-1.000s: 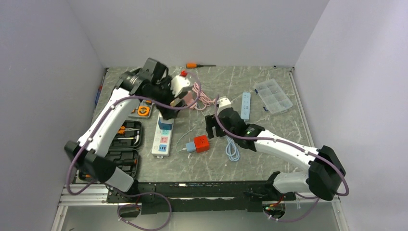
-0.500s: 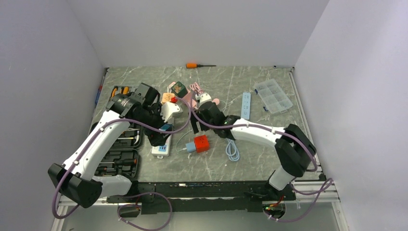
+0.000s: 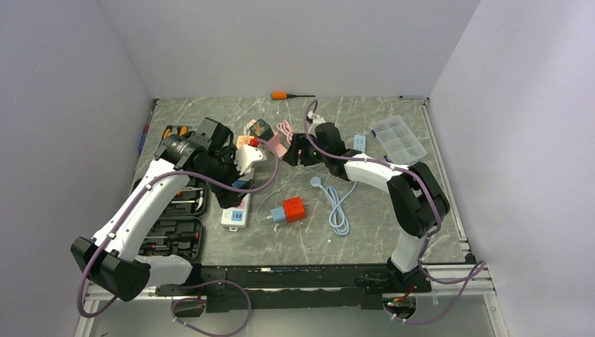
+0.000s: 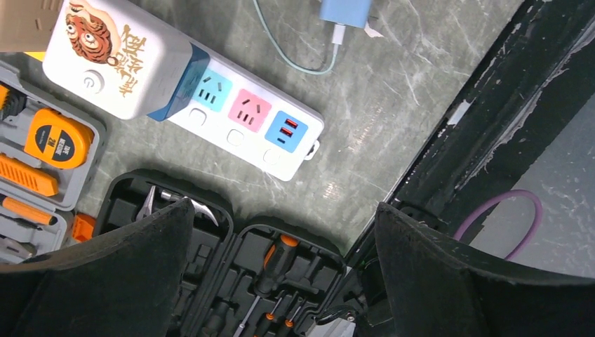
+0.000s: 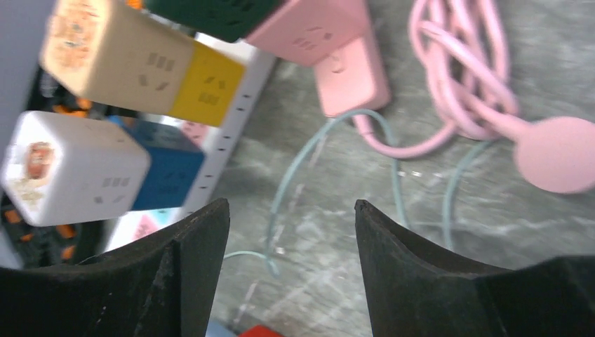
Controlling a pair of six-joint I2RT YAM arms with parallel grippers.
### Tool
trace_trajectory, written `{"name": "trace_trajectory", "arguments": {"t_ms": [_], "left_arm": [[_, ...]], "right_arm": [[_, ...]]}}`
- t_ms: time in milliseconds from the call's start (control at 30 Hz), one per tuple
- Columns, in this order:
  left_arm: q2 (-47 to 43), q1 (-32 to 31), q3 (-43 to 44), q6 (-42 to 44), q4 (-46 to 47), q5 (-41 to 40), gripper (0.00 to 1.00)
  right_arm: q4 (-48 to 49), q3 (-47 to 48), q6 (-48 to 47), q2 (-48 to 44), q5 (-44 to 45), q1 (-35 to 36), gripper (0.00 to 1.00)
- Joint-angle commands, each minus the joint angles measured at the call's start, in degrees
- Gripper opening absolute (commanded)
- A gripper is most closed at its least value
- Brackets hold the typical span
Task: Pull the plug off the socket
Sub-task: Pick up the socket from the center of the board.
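A white power strip (image 4: pixel 245 119) with coloured sockets lies left of centre on the table (image 3: pixel 236 210). A white cube plug with a tiger print (image 4: pixel 116 56) sits on a blue block around the strip's middle; it also shows in the top view (image 3: pixel 250 159) and the right wrist view (image 5: pixel 70 168). My left gripper (image 4: pixel 284 210) is open and empty, hovering near that part of the strip (image 3: pixel 226 188), with the cube outside its jaws. My right gripper (image 5: pixel 291 207) is open and empty, over bare table near the pink cube, at the back centre (image 3: pixel 298 149).
A pink socket cube (image 5: pixel 316 28) with a coiled pink cable (image 5: pixel 463 77), a green cube (image 5: pixel 217 10) and a beige-yellow cube (image 5: pixel 140 67) crowd the back. A red cube (image 3: pixel 293 209), a pale blue cable (image 3: pixel 338 207), an open tool case (image 3: pixel 175 225) and a clear organiser box (image 3: pixel 398 140) lie around.
My left arm swung down from the back to the power strip and has stayed there. My right arm moved from the table's middle toward the back, near the pink cube.
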Motion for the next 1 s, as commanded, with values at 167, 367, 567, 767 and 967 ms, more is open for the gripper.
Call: {"name": "trace_trajectory", "arguments": {"t_ms": [167,367,567,767,967], "left_arm": [[-3.13,0.35,-0.91,1.26,2.48,-2.23,0.99],[-4.89,0.35,-2.04,1.54,3.12,-3.85,0.99],[-5.67,0.44,-3.44,0.86,3.85,-4.18,0.99],[-5.50,0.53,-3.11,1.25,4.55,-3.14,0.99],[-5.35,0.53,-3.30,1.64,4.02,-0.28,0.99]], "right_arm": [[7.46,2.89,7.50,4.97,-14.41,-0.82,0.59],[4.30,4.37,8.39,6.59,-14.83,-0.87,0.48],[5.67,4.63,6.87,1.29,-13.46,-0.85,0.00],[3.47,3.09,3.15,-13.14,-10.71,0.54,0.00],[-2.34,-0.82,-5.94,-31.22,-1.51,8.45,0.00]]}}
